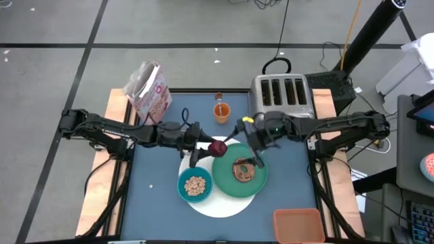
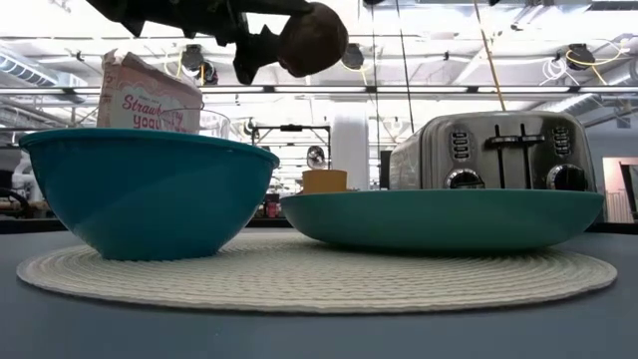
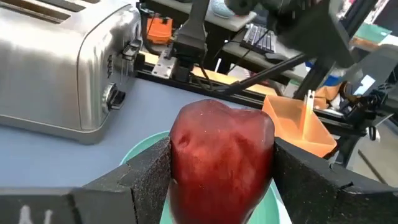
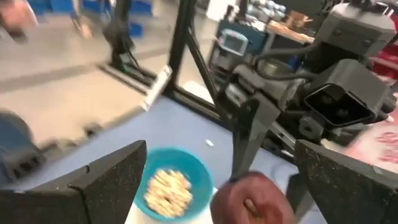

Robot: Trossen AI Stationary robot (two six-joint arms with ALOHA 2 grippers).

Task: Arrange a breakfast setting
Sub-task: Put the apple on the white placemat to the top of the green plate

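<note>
While the left gripper (image 1: 211,146) clamps the fruit (image 1: 218,146) between its pads, we see that dark-red fruit lifted clear of the table, hanging above the far-left rim of the plate (image 1: 260,184); from the left wrist it fills the gap between both fingers (image 3: 146,180), and in the low view it floats high over the bowl (image 2: 150,189) and plate. Our right gripper (image 1: 256,154) sits just over the far part of the plate with its jaws spread wide and nothing between them, its fingers (image 4: 112,177) framing the bowl and the fruit in the right wrist view. We find the ring bread (image 1: 244,169) lying on the plate, near its middle. Plate and bowl both rest on the mat (image 1: 227,203), the bowl on the mat's left side with pale cereal in it, touching or nearly touching the plate; we cannot tell which. We place the mat around the table's middle, toward the near edge. An orange cup (image 1: 222,112) stands toward the far edge, just left of the toaster (image 1: 283,95), which sits at the far right. A pink-and-white bag (image 1: 148,91) leans at the far-left corner, and the tray (image 1: 298,224) lies at the near-right corner.
</note>
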